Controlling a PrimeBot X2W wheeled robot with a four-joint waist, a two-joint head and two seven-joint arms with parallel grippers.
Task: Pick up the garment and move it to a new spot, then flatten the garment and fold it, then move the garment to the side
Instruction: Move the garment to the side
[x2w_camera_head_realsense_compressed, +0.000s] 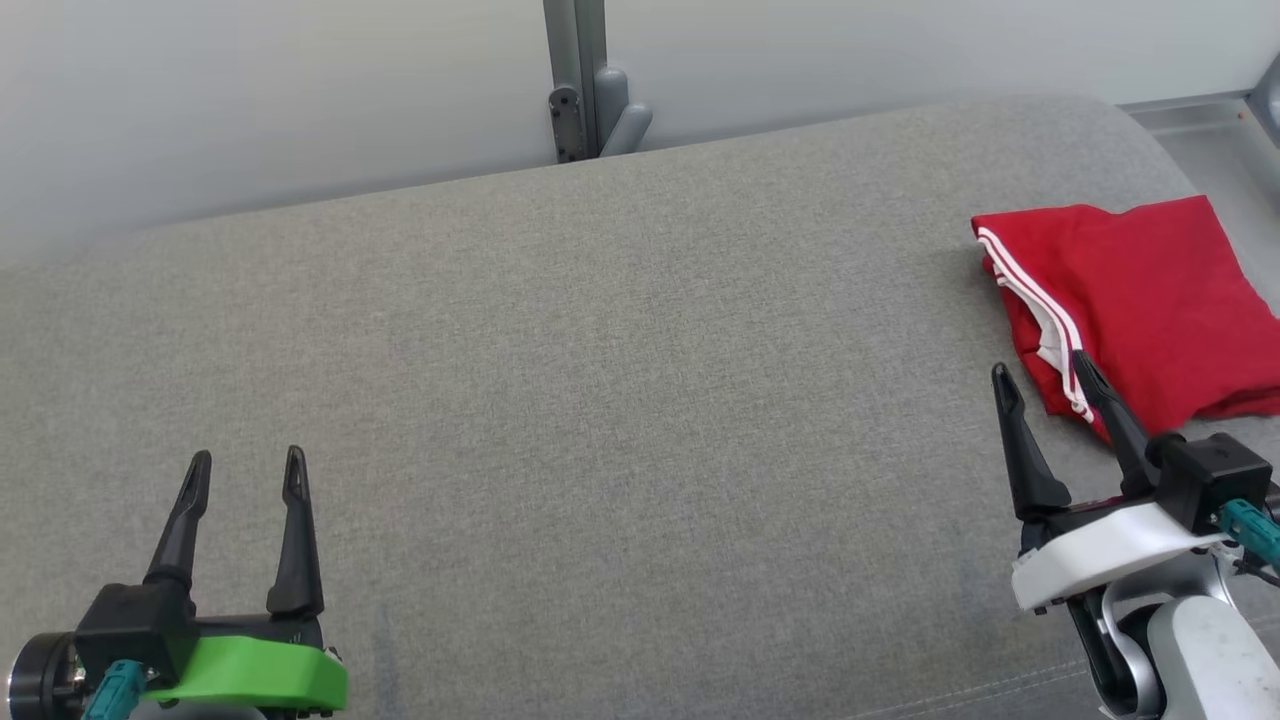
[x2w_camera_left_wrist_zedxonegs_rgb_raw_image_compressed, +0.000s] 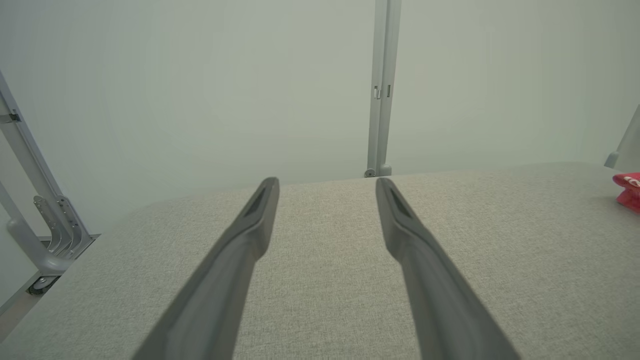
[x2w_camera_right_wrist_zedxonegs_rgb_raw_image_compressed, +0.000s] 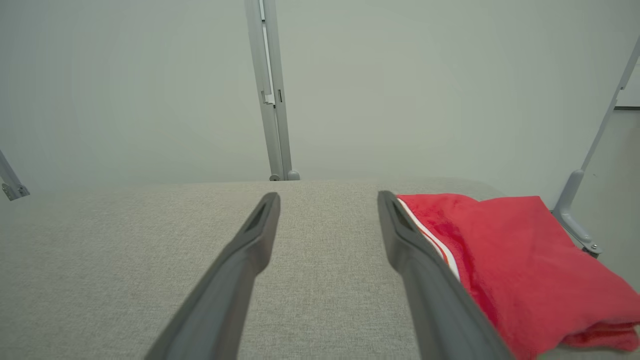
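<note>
The garment (x2w_camera_head_realsense_compressed: 1150, 300), red with white stripes along one edge, lies folded in a compact stack at the far right of the grey fabric surface (x2w_camera_head_realsense_compressed: 600, 400). The wide middle of the surface is thereby left bare. Judged from its neat layers and its place at the side, folding appears complete and the last move either done or close to done.

The right end effector (x2w_camera_head_realsense_compressed: 1040, 365) stands at the near right with its jaws spread wide and nothing between them. Its right finger (x2w_camera_head_realsense_compressed: 1110, 415) overlaps the garment's striped near-left edge in the head view. The right wrist view shows that finger just beside the stripes, and contact cannot be confirmed. This position fits either a release or readiness for a nudge.

The left end effector (x2w_camera_head_realsense_compressed: 249, 455) sits at the near left, well apart from the garment. Its jaws are likewise spread and empty, which keeps it out of the work.

No brand, label or writing is legible on the garment, the surface or the grey post (x2w_camera_head_realsense_compressed: 575, 75) at the far edge.
</note>
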